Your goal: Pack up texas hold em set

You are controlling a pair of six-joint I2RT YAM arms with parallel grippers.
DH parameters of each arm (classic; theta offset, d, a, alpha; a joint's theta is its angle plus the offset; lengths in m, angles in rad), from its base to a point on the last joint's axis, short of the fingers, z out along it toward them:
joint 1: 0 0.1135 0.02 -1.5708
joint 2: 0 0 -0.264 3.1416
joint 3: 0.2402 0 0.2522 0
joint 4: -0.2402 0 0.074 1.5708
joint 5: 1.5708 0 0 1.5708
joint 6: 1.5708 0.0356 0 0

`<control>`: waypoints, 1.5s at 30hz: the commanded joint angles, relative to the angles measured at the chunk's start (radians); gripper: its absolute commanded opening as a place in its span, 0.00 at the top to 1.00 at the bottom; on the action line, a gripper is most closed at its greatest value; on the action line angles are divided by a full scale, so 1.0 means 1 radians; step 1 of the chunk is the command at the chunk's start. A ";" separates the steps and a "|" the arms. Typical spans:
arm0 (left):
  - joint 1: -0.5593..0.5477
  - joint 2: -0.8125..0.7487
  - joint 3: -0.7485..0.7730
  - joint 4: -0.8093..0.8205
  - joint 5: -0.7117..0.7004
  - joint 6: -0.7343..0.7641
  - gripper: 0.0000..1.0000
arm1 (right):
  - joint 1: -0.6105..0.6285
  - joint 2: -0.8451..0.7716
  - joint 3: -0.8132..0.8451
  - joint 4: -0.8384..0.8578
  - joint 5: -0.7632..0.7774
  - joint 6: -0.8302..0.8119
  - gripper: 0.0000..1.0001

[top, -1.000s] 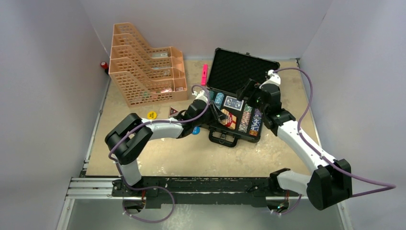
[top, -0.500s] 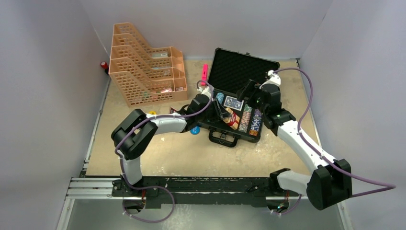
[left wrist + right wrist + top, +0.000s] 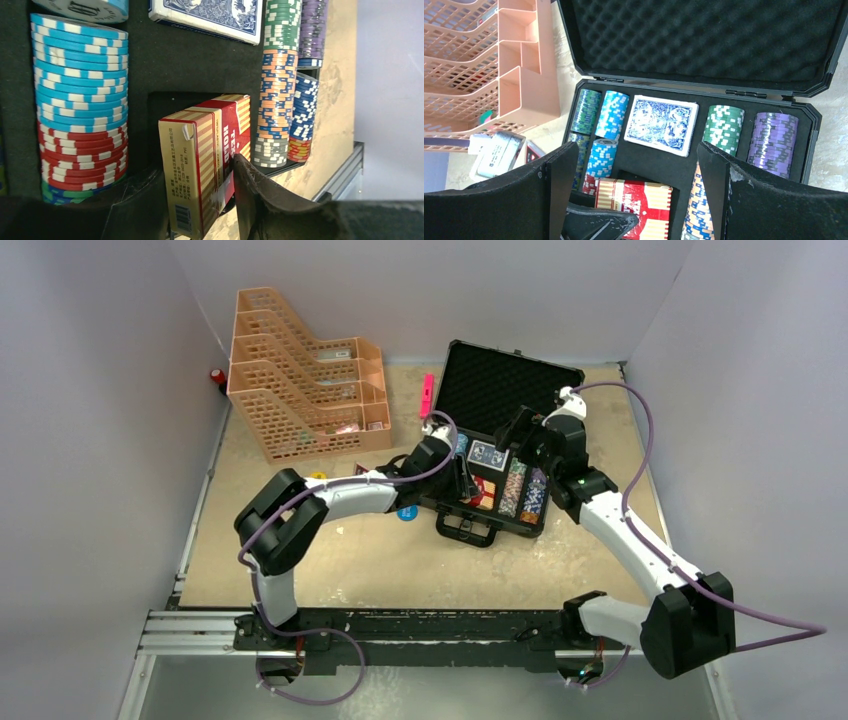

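Left wrist view: red deck (image 3: 210,130) sits in the case (image 3: 694,35), tilted on edge over its foam recess, btwn the blue/red chip stack (image 3: 80,100) and the orange/green stack (image 3: 277,100); not yet flat, I'd judge. Your left gripper (image 3: 199,167) flanks it, one finger each side; can't tell if it's clamped or just touching. Release low, then nudge the deck's top edge w/ one finger so it drops square. Don't clip the chip rows. Blue deck (image 3: 662,125) is seated behind. Your right gripper (image 3: 636,150) hovers over the case, jaws wide apart, empty. The open case lies just right of centre on the worktop (image 3: 400,570).
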 commanded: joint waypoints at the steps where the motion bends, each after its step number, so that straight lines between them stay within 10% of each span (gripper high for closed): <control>1: -0.005 -0.058 0.071 -0.124 -0.080 0.106 0.55 | -0.005 -0.018 0.014 0.009 -0.007 -0.002 0.10; 21: -0.004 -0.072 0.170 -0.276 -0.185 0.216 0.43 | -0.005 -0.039 0.004 0.013 -0.010 -0.018 0.09; 31: -0.003 -0.028 0.183 -0.273 -0.166 0.228 0.73 | -0.006 -0.032 -0.001 0.011 -0.009 -0.021 0.09; 45: -0.004 0.083 0.192 -0.139 0.133 0.174 0.78 | -0.009 -0.032 -0.008 0.008 0.002 -0.022 0.09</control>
